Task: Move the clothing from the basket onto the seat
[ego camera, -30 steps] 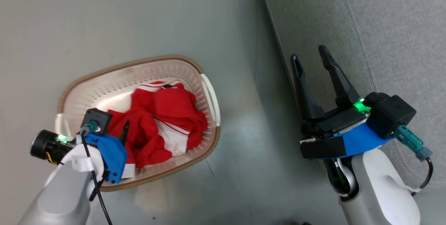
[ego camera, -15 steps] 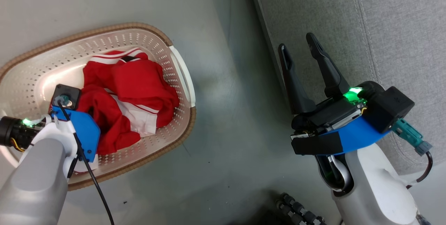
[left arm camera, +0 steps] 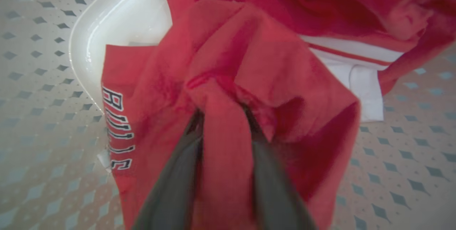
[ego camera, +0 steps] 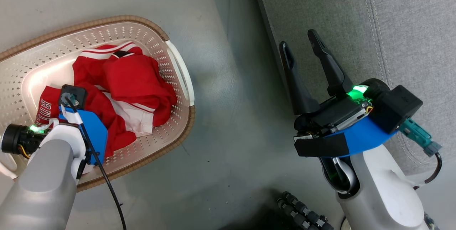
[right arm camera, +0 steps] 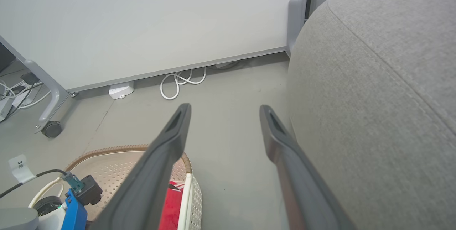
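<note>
Now the whole head view has slid since half a second ago, so we read that as the camera moving, not the things. What truly differs: a red lettered panel with white letters shows beside the left wrist, where none showed before, and the left gripper has drawn its jaws in from wide to narrow. They pinch a raised fold of the soft red and white sports clothing, with fabric filling the gap and touching both dark fingers.

The clothing lies in the cream-white perforated plastic basket with the brown woven-look rim, which stands on the grey floor. The heap's long axis runs along the basket's length, left to right across the head view. The basket's white-handled end faces the large grey fabric seat. The pinched fold runs straight up from the jaws, in line with the fingers.

The right gripper is as before: jaws wide, holding nothing, fingers pointing up and a little left over the seat's edge.
</note>
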Controlling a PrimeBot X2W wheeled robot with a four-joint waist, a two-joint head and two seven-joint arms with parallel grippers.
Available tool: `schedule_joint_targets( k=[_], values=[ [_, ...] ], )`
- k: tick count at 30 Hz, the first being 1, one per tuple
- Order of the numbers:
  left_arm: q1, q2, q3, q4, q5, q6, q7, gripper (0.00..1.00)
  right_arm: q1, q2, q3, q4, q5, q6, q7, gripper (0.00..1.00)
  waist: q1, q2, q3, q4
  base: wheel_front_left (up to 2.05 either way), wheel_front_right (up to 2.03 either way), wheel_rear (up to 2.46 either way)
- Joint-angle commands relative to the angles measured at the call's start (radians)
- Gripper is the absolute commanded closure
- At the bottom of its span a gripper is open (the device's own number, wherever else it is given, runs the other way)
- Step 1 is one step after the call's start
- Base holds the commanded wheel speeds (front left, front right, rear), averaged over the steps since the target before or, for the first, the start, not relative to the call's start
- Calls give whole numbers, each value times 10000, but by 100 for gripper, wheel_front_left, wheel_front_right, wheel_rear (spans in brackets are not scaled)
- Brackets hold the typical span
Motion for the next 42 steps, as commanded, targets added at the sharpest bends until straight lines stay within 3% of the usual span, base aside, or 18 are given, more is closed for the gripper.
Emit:
schedule_joint_targets(
  k=[1,14,23,28,42],
  values=[
    [-111,-2,-43,6,-6,-13,34,100,-157,-15,-29,-7,30,4,-36,0,-1,0,-12,3,0,0,0],
    [-149,-76,-169,60,-176,-112,-158,100,-153,-15,-25,143,-53,4,-36,0,-1,0,-217,73,0,0,0],
    [-4,-723,-295,552,-387,-275,-794,100,83,-20,-170,602,-465,4,-36,0,-1,0,-1446,551,0,0,0],
    [190,-1593,-493,1128,-556,-511,-1562,100,623,-21,-399,1177,-1087,4,-37,0,-1,0,-3249,1296,0,0,0],
    [544,-3060,-1296,1380,-1224,-952,-2967,100,2295,-26,-974,2317,-1994,4,1,0,-1,0,-7256,3055,0,0,0]
  ],
)
